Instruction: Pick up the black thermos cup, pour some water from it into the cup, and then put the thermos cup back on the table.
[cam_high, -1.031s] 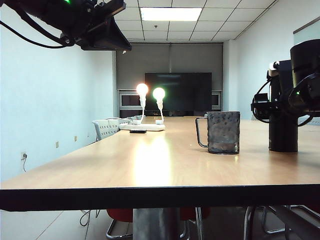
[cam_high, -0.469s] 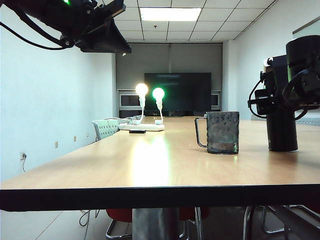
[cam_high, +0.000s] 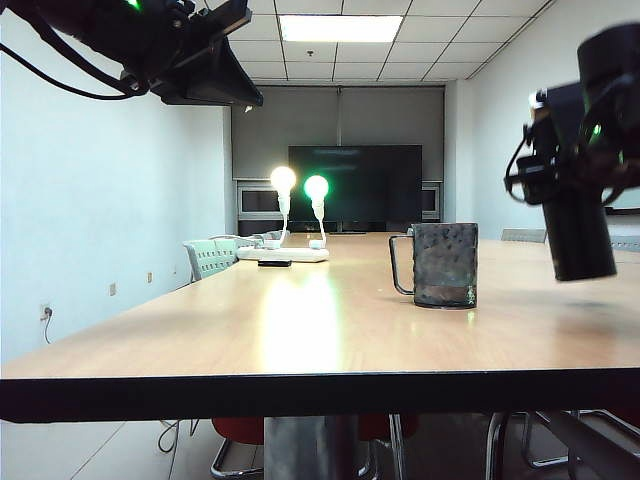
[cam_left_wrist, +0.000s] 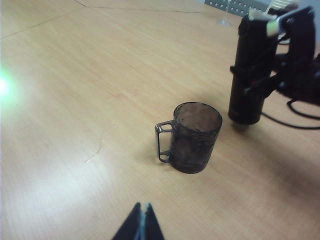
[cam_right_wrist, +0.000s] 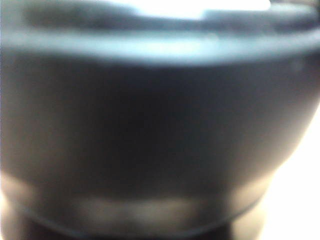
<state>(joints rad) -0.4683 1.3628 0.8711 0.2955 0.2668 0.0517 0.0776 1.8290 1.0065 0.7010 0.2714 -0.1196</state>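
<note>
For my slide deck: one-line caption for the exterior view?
Right gripper lifts black thermos cup off table, beside grey cup.

The table (cam_high: 300, 330) looks like light wood with a smooth, shiny top that throws back the lamp light, and it has a dark band on its edge. The cup (cam_left_wrist: 192, 137) is see-through grey, like plastic, with a bumpy, spotty wall and a thin shiny handle. The black thermos cup (cam_left_wrist: 250, 75) looks smooth and dull, not shiny. The right gripper (cam_left_wrist: 292, 60) around it looks like dull black plastic
</note>
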